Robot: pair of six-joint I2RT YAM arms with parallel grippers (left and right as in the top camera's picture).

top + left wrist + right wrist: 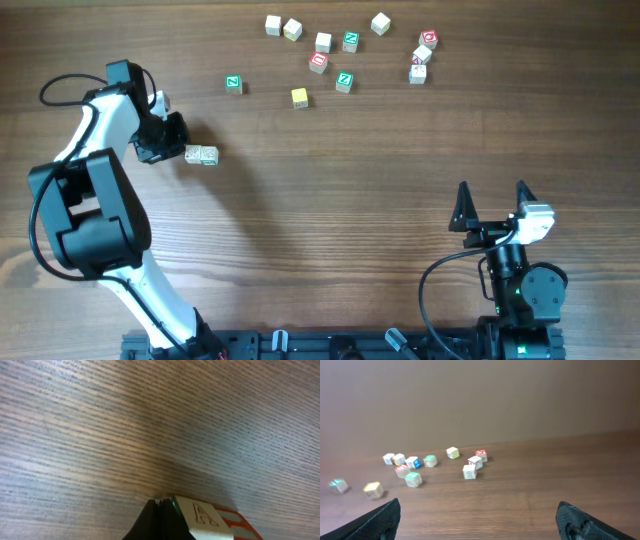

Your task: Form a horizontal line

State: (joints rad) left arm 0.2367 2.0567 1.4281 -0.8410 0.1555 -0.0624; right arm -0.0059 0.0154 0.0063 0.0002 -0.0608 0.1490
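A short row of pale letter cubes (pixel 202 154), the horizontal line, lies on the wooden table at the left. My left gripper (pixel 182 151) is shut with nothing between its fingers, and its tips rest against the row's left end. In the left wrist view the closed fingertips (pixel 159 504) touch a whitish cube carved with an A (pixel 202 516). A red-striped cube (pixel 239 523) sits right behind that one. My right gripper (pixel 493 196) stands open and empty near the front right, far from any cube. Both of its fingers frame bare wood in the right wrist view (pixel 479 515).
Several loose cubes (pixel 340 50) with red, green and yellow faces are scattered along the far edge, seen also in the right wrist view (pixel 420 467). A green cube (pixel 233 84) and a yellow cube (pixel 299 97) lie nearest the row.
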